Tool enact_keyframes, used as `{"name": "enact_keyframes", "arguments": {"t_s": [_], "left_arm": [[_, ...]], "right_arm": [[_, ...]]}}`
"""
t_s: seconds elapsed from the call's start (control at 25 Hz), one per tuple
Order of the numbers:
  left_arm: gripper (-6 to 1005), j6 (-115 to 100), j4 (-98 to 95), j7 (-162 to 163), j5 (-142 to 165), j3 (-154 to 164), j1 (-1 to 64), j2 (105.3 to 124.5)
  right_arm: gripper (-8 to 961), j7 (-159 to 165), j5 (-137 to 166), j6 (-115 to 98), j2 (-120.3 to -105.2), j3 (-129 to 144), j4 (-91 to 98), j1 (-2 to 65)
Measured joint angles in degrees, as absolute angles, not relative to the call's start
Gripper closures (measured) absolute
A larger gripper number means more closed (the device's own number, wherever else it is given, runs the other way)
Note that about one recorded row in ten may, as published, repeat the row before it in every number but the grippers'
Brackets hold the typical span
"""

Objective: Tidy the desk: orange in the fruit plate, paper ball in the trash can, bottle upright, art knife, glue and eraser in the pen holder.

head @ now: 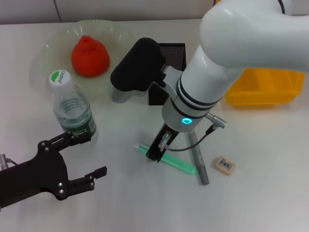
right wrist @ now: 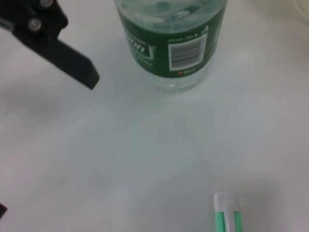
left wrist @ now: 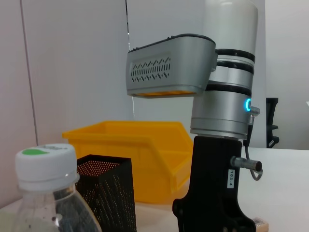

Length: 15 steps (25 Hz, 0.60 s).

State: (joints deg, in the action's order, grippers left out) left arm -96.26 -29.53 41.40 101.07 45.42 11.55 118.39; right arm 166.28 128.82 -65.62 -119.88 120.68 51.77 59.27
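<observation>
The orange (head: 90, 56) lies in the pale-green fruit plate (head: 48, 48) at the back left. In front of it the bottle (head: 72, 110) stands upright, white cap on top. My left gripper (head: 88, 157) is open at the near left, its upper finger close beside the bottle's base. My right gripper (head: 158, 149) hangs low over one end of a green stick-shaped item (head: 175, 163). A grey stick-shaped item (head: 199, 162) lies beside it; I cannot tell which is the art knife and which the glue. The eraser (head: 225, 165) lies to the right. The paper ball is out of view.
The black mesh pen holder (head: 171, 52) stands behind my right forearm, partly hidden. The yellow trash can (head: 263, 88) sits at the back right. In the left wrist view the bottle cap (left wrist: 46, 164), pen holder (left wrist: 108, 193) and trash can (left wrist: 140, 154) line up.
</observation>
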Motion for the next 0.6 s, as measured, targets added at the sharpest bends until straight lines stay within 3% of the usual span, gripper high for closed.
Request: {"name": "enact_keyframes", "arguments": {"t_s": [0.6], "left_arm": [[186, -96.69, -29.71, 41.40, 101.07, 45.41, 11.60, 118.30]], "right_arm": [[778, 165.33, 129.62, -68.49, -119.67, 113.11, 56.82, 56.99]]}}
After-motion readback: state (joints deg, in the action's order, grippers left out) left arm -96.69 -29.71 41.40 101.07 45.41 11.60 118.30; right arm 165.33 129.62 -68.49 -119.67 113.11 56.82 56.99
